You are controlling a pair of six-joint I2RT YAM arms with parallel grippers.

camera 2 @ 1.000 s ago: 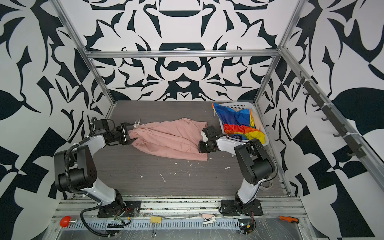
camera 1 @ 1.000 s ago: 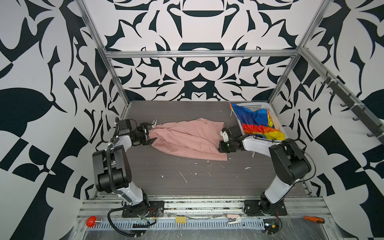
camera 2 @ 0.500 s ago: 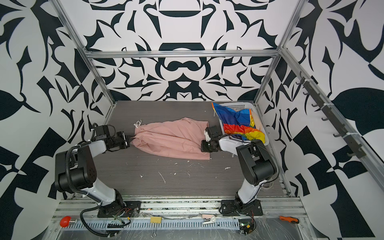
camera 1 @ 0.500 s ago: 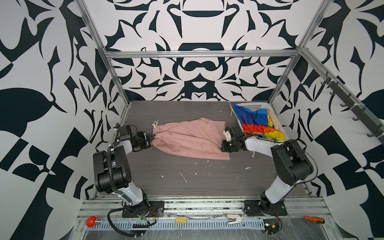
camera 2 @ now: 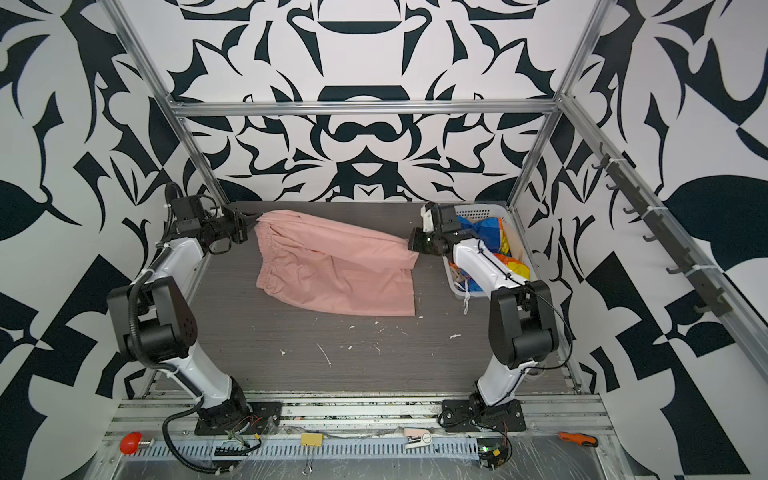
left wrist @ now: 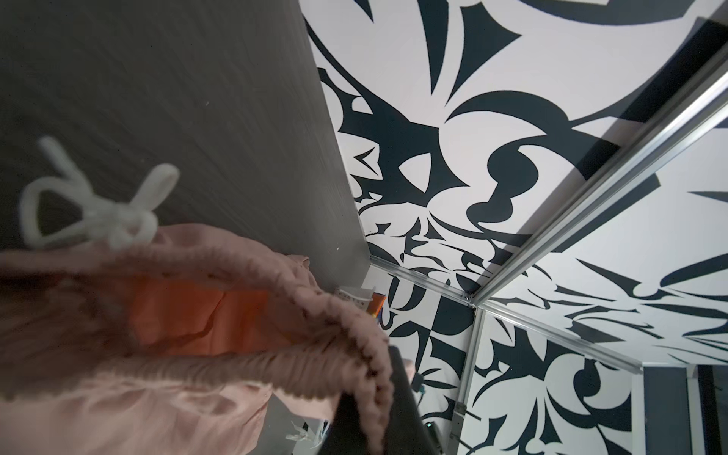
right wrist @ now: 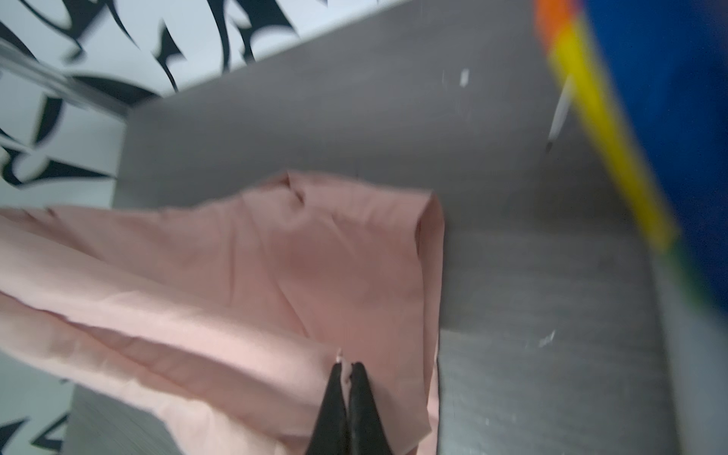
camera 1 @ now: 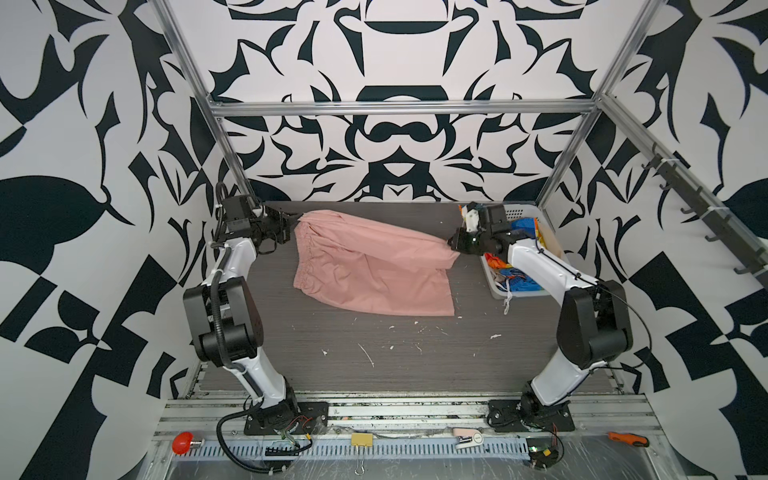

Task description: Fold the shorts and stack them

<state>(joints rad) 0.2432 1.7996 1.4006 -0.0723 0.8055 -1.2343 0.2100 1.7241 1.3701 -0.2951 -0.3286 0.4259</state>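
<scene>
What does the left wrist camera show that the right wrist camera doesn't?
Only the left wrist view: the gathered waistband and the white drawstring knot. Only the right wrist view: the right gripper shut on a leg end of the cloth. Both: the pink shorts and the grey table.

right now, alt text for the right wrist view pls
The right hand is pinched shut on an edge of the salmon-pink shorts, which stretch away over the dark grey table. Blurred rainbow-striped cloth shows beside them.
</scene>
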